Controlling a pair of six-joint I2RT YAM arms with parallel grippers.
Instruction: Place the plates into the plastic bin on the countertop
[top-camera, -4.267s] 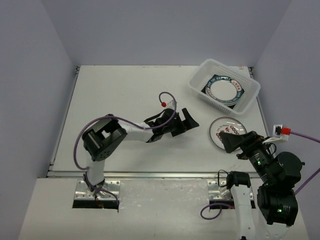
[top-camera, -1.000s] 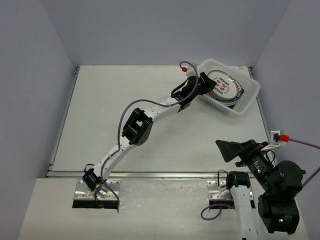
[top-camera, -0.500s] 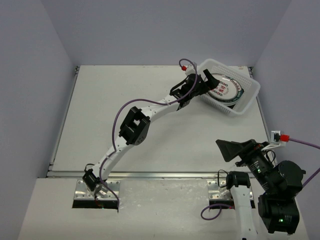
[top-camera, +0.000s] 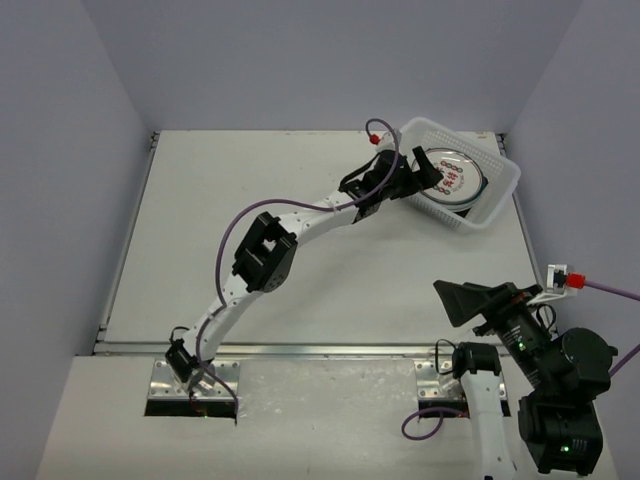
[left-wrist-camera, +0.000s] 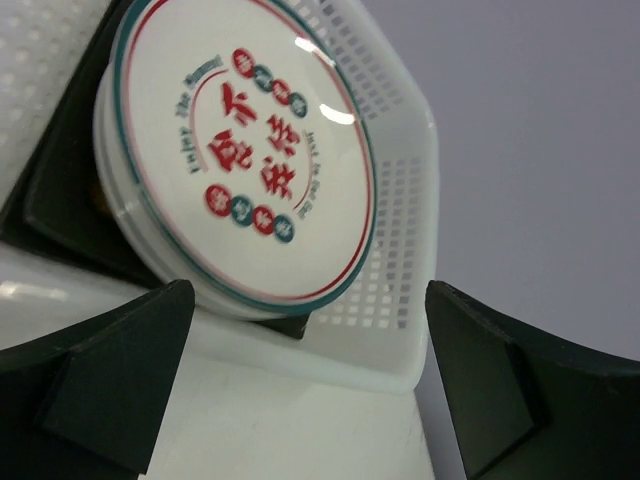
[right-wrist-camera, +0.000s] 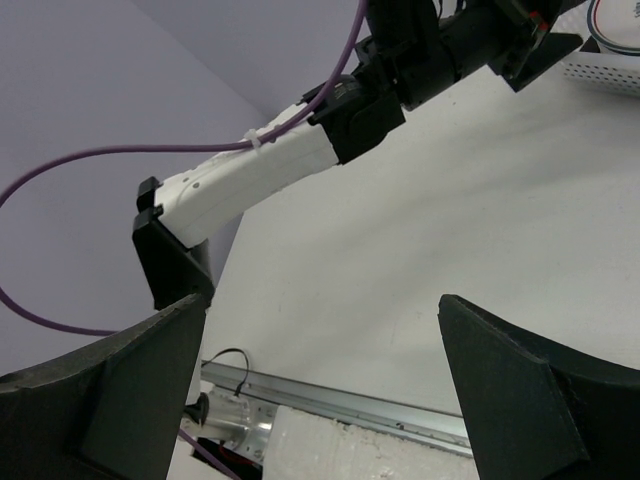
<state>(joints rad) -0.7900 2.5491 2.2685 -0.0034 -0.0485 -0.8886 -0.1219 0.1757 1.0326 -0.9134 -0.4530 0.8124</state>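
The left fingers (left-wrist-camera: 100, 370) were set wide apart and held nothing. They were positioned at the near-left rim of the plastic bin (left-wrist-camera: 400, 230), which stood at the far right corner of the worktop (top-camera: 280, 200). The round plate (left-wrist-camera: 240, 150) (white, with red characters and a teal-and-red rim ring) was located inside the bin, just ahead of the fingers and touched by neither. It was laid face up on top of a stack, with a dark square plate (left-wrist-camera: 60, 200) seen beneath. Being round, the plate showed no long axis. The bin's long axis was turned skew to the worktop edges, running from far left to near right. The right fingers (right-wrist-camera: 110, 400) were likewise spread wide and empty, over the near right part of the worktop, well apart from the bin.
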